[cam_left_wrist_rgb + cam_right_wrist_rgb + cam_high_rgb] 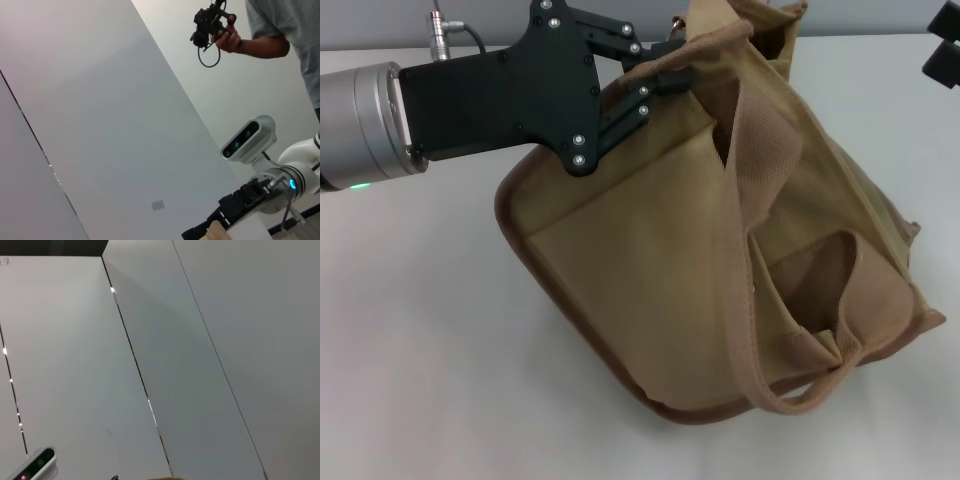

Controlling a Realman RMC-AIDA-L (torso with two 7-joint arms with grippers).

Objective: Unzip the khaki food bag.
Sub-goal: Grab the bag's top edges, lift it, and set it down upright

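Note:
The khaki food bag (650,270) lies tipped on the white table, its brown-trimmed base toward me and a front pocket facing up. One webbing handle (745,250) drapes across it. My left gripper (667,66) reaches in from the upper left, and its black fingers are closed together on the bag's top edge. The zipper's small metal pull shows just beyond the gripper's fingertips. Only a black part of my right gripper (945,48) shows at the far top right corner, apart from the bag. It also shows in the left wrist view (227,217), next to a tan scrap of the bag (218,233).
The white table (410,350) spreads to the left and front of the bag. In the left wrist view a person (280,30) stands behind the robot holding a black hand controller (210,22). The right wrist view shows pale wall panels and part of a white camera.

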